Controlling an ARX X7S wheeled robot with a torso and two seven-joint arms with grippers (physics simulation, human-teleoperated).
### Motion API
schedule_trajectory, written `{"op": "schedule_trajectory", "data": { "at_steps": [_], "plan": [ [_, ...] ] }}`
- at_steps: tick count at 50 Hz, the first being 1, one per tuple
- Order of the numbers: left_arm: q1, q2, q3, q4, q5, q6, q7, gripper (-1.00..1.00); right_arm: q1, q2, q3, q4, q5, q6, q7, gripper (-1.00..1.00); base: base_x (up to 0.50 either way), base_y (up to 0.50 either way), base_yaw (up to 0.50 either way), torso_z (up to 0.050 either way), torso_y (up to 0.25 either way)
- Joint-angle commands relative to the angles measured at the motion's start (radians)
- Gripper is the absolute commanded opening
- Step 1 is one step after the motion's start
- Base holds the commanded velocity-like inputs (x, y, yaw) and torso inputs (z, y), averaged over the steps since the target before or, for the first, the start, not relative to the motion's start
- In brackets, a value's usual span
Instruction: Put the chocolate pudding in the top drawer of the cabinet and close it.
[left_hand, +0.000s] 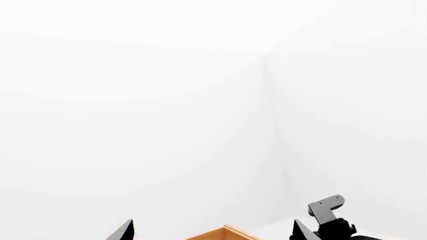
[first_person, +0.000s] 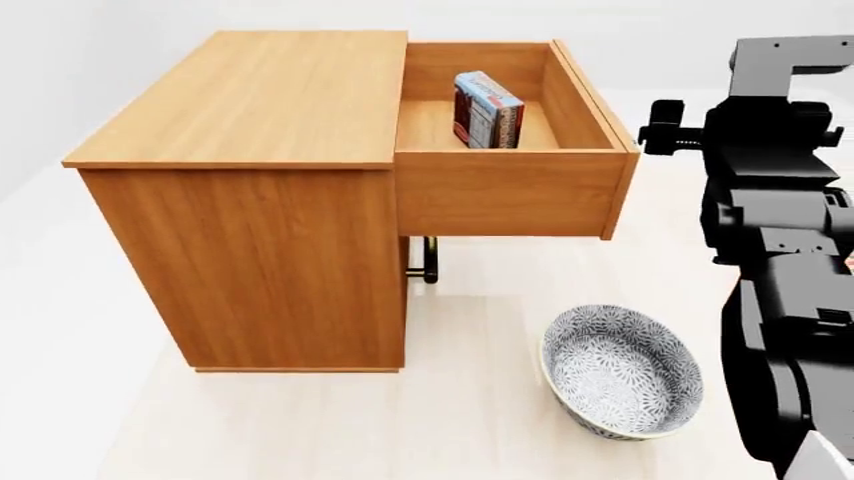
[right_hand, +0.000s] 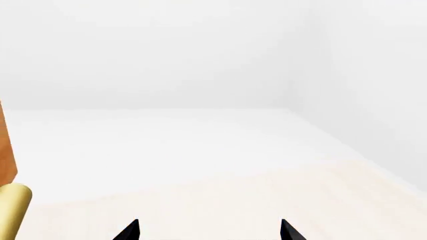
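Note:
The cabinet (first_person: 254, 200) stands at the left of the head view. Its top drawer (first_person: 514, 190) is pulled out to the right. Inside it the chocolate pudding (first_person: 487, 110) stands on edge near the wall closest to me, its printed face showing. My right arm (first_person: 774, 200) hangs just past the drawer's front. My right gripper (right_hand: 209, 231) is open and holds nothing; the end of a brass handle (right_hand: 12, 210) shows beside it. My left gripper (left_hand: 212, 232) is also open and empty, above a wooden corner (left_hand: 223, 234). The head view does not show it.
A blue-and-white patterned bowl (first_person: 621, 370) sits on the pale floor in front of the drawer. The lower drawer's handle (first_person: 427, 260) shows under the open drawer. White walls surround the area. Part of the right arm (left_hand: 327, 215) appears in the left wrist view.

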Motion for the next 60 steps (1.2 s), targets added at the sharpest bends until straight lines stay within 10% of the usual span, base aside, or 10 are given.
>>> {"op": "schedule_trajectory", "data": {
  "at_steps": [1, 60],
  "plan": [
    [0.014, 0.003, -0.012, 0.004, 0.001, -0.001, 0.000, 1.00, -0.037, -0.019, -0.041, 0.052, 0.013, 0.013, -0.078, 1.00, 0.00, 0.00, 0.00, 0.000, 0.000],
    [0.038, -0.001, -0.047, 0.009, -0.005, -0.005, 0.002, 1.00, -0.146, -0.201, -0.061, -0.199, 0.056, 0.155, -0.279, 1.00, 0.00, 0.00, 0.00, 0.000, 0.000]
  ]
}}
